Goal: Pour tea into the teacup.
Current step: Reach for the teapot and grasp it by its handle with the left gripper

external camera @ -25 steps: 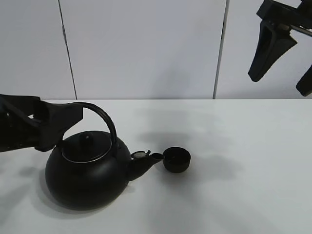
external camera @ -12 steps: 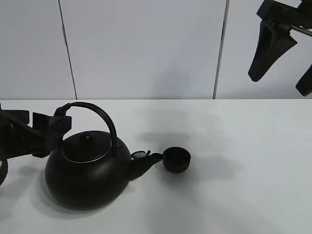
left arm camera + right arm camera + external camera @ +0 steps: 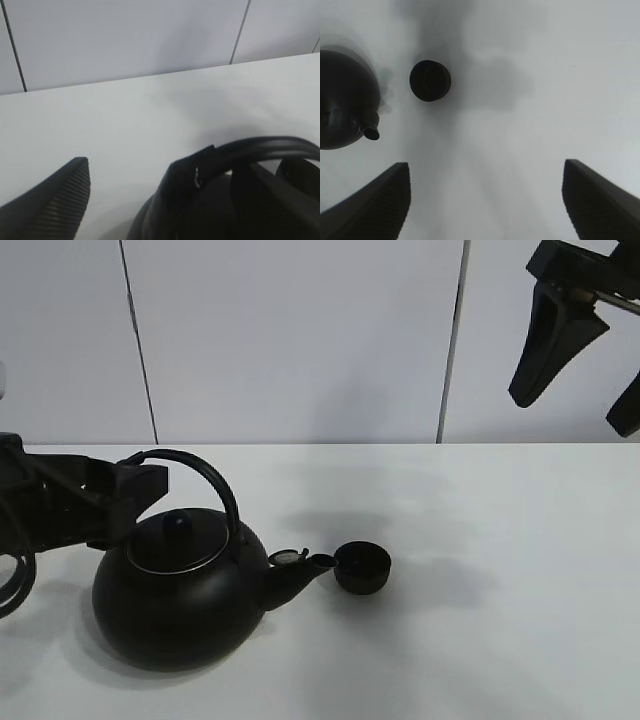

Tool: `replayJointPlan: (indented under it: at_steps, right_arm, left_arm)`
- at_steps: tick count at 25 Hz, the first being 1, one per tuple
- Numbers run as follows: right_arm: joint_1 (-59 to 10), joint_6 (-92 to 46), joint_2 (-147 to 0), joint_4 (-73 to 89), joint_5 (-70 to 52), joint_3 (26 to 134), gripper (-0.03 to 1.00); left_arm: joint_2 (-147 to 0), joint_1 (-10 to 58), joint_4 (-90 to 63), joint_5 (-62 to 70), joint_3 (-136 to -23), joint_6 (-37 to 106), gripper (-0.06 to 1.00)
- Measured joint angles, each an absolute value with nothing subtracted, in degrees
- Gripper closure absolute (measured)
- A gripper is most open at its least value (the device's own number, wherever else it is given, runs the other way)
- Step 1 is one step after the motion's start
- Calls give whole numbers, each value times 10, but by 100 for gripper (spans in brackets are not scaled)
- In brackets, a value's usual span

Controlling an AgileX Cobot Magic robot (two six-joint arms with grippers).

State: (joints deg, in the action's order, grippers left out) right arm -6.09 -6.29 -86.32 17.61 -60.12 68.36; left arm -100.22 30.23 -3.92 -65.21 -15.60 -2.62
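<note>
The big black kettle (image 3: 180,590) stands on the white table (image 3: 500,620), its spout (image 3: 300,570) pointing right at the small black teacup (image 3: 362,568), which stands just beyond the spout tip. My left gripper (image 3: 140,490) is open at the left end of the kettle's arched handle (image 3: 205,475). In the left wrist view the gripper (image 3: 127,167) has its jaws apart, with the left end of the handle (image 3: 270,147) between them. My right gripper (image 3: 568,415) is open and empty, raised high at the right. The right wrist view shows the gripper (image 3: 486,167), the teacup (image 3: 430,80) and the kettle (image 3: 340,105) from above.
A white panelled wall (image 3: 300,340) rises behind the table's far edge. The kettle and the cup are the only objects on the table.
My left gripper drew back to the left, then came forward again to the handle's left end. The kettle, teacup and right arm have not moved.
</note>
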Motion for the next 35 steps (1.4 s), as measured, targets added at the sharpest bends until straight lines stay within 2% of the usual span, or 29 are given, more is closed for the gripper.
replayJointPlan:
  at_steps: [19, 23, 27, 28, 35]
  right_arm:
    - [-61, -63, -863, 181, -601, 684, 40]
    - [-61, -63, -863, 185, -601, 684, 40]
    - [-61, -63, -863, 185, -601, 684, 40]
    - [-61, -63, -863, 185, -601, 684, 40]
    - [-61, -63, -863, 186, -601, 684, 40]
  left_arm:
    - [-1005, 299, -10, -593, -182, -13, 42]
    - [-1005, 299, -9, -589, -182, -13, 52]
    - [-1005, 298, -14, -590, -182, -11, 75]
    - [-1006, 296, -14, -592, -182, -3, 78]
    - [-1007, 296, -12, -597, -182, 9, 78]
